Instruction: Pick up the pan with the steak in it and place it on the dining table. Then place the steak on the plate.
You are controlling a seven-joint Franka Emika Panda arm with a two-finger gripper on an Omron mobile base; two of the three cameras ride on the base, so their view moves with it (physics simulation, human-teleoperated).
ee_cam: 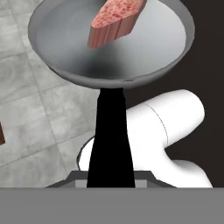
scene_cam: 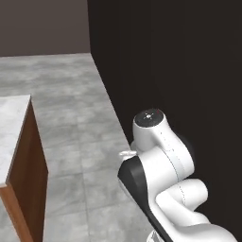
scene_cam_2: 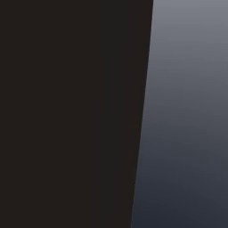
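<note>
While clamped tight on the long black handle [ee_cam: 110, 140], gripper [ee_cam: 110, 186] carries the pan [ee_cam: 109, 43] out over grey tiled floor [ee_cam: 30, 113]. Steak [ee_cam: 114, 19] sitting inside the shallow grey bowl, toward its far side, one cut face turned to the hand camera. From the left base view: white arm [scene_cam: 163, 175] folded up close against a dark wall [scene_cam: 179, 61], with a marble-topped, wood-sided counter corner [scene_cam: 14, 127] off to the left across the tiles.
</note>
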